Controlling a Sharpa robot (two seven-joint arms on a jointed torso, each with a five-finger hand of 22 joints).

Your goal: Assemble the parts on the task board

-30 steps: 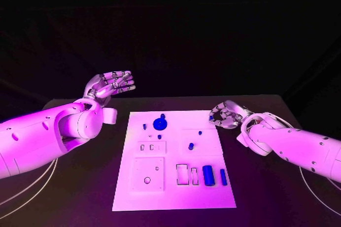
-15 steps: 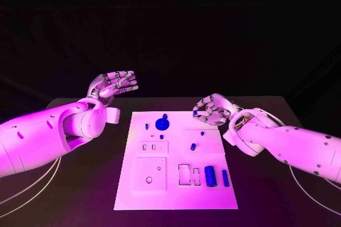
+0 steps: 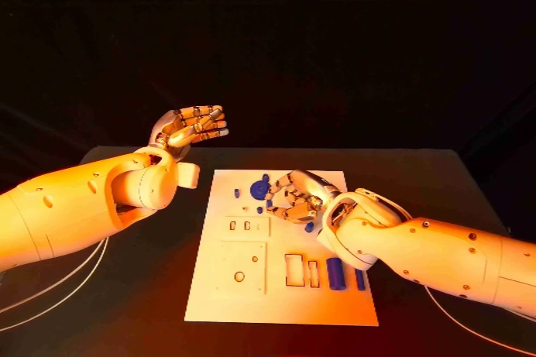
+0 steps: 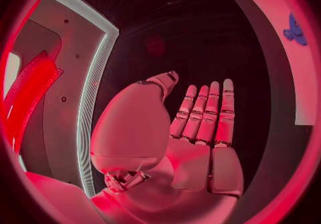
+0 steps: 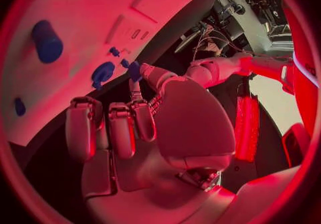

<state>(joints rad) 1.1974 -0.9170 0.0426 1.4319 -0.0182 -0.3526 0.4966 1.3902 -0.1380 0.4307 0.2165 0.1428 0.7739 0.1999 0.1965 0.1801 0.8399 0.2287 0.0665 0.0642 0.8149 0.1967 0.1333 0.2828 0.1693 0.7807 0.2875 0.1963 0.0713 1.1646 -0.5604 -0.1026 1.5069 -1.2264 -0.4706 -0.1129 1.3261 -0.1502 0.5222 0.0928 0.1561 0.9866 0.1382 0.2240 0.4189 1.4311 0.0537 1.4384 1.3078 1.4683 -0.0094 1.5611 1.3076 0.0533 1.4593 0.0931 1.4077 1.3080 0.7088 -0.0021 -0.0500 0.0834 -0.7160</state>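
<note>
Task board [image 3: 240, 291]: white plate, centre of black table [image 3: 447, 179], long side running away from the robot. Parts, far end: round blue disc [image 3: 260, 189] with small blue peg [image 3: 237, 193] beside it, apparently standing in the board. Parts, near end: thick blue cylinder [image 3: 336, 274] and thinner blue bar [image 3: 359, 279], lying loose side by side, next to an outlined rectangular recess [image 3: 296, 269]. Further recesses: pair of small slots [image 3: 239, 226], square panel with two round holes [image 3: 239, 276], both seemingly unfilled. Right hand [image 3: 296, 198]: over the middle of the board, just beside the disc, fingers curled inward; in the right wrist view [image 5: 127, 128] nothing seen between the fingers, no contact with the board. Left hand [image 3: 192, 126]: raised well clear of the table, off the board's far left corner, palm up, fingers [image 4: 207, 112] straight and pressed side by side, empty. Progress, as judged: early to middle; far-end pieces probably seated, near-end cylinder and bar not yet placed, several recesses left to fill. Small blue piece [image 3: 310, 227] near the right wrist: seated or loose, cannot tell.
</note>
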